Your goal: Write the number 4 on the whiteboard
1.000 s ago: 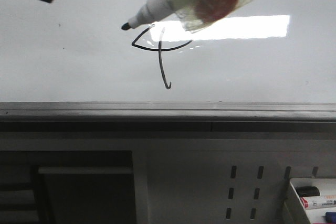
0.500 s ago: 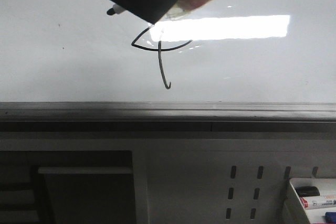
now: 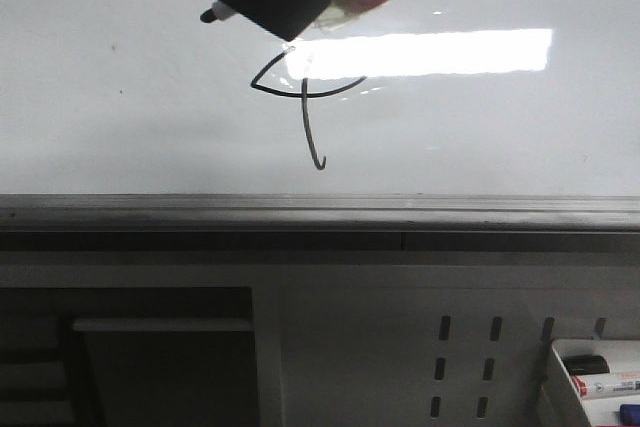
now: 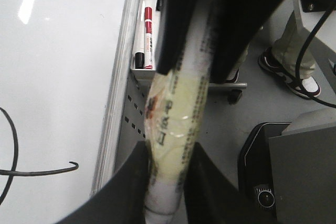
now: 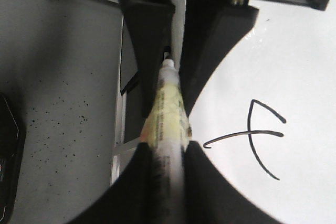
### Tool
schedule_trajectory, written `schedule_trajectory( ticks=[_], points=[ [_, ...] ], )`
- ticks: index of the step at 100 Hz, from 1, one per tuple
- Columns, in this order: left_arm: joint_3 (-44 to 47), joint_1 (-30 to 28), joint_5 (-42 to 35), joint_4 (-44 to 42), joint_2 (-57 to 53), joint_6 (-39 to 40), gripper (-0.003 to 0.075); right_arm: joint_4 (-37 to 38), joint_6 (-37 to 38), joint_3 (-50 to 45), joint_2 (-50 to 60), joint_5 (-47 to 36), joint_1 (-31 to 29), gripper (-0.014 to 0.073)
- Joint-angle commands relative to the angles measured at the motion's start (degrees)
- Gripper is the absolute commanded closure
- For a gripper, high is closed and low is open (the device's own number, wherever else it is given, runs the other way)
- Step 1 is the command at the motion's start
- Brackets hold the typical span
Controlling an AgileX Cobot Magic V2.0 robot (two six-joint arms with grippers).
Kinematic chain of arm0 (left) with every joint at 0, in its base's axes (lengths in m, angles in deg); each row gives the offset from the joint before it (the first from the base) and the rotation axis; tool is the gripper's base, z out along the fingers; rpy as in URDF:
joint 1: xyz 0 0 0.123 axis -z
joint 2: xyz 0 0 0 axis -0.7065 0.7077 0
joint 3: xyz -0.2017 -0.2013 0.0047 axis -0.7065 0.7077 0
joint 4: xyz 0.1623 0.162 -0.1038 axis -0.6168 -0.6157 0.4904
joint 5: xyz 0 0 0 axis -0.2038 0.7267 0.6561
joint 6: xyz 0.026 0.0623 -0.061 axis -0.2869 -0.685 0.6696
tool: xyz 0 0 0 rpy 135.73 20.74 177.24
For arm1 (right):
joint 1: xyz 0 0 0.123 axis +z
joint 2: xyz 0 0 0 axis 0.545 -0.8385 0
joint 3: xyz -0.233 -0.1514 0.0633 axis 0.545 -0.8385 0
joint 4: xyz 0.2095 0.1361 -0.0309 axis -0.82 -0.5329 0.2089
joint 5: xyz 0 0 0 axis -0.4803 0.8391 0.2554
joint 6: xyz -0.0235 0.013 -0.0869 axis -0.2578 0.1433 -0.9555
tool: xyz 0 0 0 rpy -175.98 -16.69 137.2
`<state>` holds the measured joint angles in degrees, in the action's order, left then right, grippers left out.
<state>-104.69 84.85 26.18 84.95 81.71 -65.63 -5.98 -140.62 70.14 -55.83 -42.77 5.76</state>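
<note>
Just beneath the marker tip, the number 4 marks the whiteboard.

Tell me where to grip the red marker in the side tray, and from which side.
Probably the red marker by its mid-barrel, coming through the open top of the tray: it lies lengthwise, with walls and a black-capped marker crowding its sides.
</note>
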Motion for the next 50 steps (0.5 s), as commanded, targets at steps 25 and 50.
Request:
schedule_trajectory(
  ticks=[25,50],
  points=[
    [-2.0,0.3,-2.5,2.6,-1.4,0.6,0.0681,-2.3,-0.4,1.5,0.5,-2.2,0.0,0.0506],
    [-2.0,-0.1,-2.7,-2.1,-1.9,2.4,0.0681,1.5,1.1,2.5,3.6,-2.2,0.0,0.0253]
  ],
)
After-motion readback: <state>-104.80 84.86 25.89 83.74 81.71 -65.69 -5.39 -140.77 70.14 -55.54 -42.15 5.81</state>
